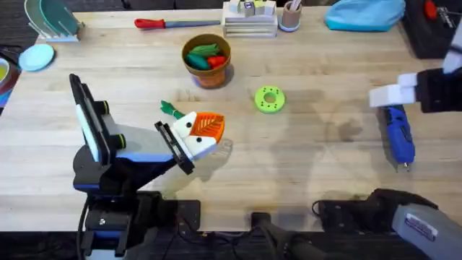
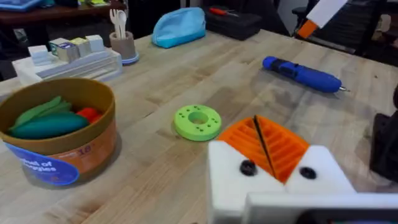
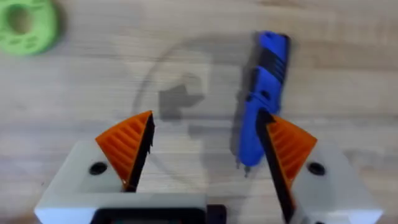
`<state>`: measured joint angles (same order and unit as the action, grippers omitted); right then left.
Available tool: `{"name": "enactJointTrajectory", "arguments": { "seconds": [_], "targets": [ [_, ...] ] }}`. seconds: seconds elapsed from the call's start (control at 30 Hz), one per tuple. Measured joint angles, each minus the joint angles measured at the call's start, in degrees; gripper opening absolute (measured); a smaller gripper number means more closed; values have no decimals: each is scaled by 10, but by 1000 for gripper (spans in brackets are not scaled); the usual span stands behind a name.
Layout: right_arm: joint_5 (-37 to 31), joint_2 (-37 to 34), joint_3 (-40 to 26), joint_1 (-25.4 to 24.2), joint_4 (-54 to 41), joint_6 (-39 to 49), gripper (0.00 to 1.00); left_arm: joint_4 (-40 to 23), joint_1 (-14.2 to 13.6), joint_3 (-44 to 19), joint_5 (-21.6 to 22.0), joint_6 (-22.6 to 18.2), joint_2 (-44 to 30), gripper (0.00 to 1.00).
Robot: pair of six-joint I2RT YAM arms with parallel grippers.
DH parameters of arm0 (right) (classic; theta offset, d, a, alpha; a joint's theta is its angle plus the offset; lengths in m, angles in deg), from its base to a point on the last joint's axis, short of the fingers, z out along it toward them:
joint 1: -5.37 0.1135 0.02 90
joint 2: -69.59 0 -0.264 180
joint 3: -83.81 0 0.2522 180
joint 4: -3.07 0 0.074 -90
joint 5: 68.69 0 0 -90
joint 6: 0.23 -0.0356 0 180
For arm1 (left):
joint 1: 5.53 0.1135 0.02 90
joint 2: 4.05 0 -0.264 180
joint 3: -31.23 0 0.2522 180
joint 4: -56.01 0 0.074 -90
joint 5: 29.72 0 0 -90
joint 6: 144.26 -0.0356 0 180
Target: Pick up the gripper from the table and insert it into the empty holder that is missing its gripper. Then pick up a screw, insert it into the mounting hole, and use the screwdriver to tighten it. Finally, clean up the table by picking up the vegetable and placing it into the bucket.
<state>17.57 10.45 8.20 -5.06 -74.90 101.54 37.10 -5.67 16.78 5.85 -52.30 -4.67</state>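
Wood: one plank table (image 1: 303, 152), everything on it.
Screwdriver: one, blue (image 1: 398, 135), lying flat on the right side, under the right gripper (image 3: 205, 158).
Right gripper: released, orange pads wide apart, grasping nothing.
Left gripper: (image 1: 204, 130) pads pressed together, clenched, nothing seen between them.
Vegetable: one slim green piece (image 1: 171, 109) on the table, just beside the left gripper.
Bucket: one (image 1: 208, 61), holding green pieces and one red piece.
Disc: one green ring (image 1: 270, 100), between bucket and screwdriver.
Red tool: one (image 1: 162, 23), far edge.
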Motion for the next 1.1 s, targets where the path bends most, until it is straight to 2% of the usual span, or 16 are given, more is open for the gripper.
{"name": "enactJointTrajectory", "arguments": {
  "seconds": [0.17, 0.3, 0.8, 0.97, 1.1],
  "targets": [
    [-25, -73, 0, -91, 34, 7, 994, 0, 0, 0, 0, 0, 0, 13],
    [-32, -124, 0, -129, 75, 19, 994, 0, 0, 0, -1, 0, 0, 13],
    [-40, -303, 0, -150, 128, 180, 994, 0, 0, 0, 0, 0, 0, 13],
    [-40, -364, 0, -153, 167, 202, 993, 0, 0, 0, 0, 0, 0, 13],
    [-37, -387, -2, -153, 173, 209, 994, 0, 0, 0, 0, 0, 0, 13]
  ]
}}
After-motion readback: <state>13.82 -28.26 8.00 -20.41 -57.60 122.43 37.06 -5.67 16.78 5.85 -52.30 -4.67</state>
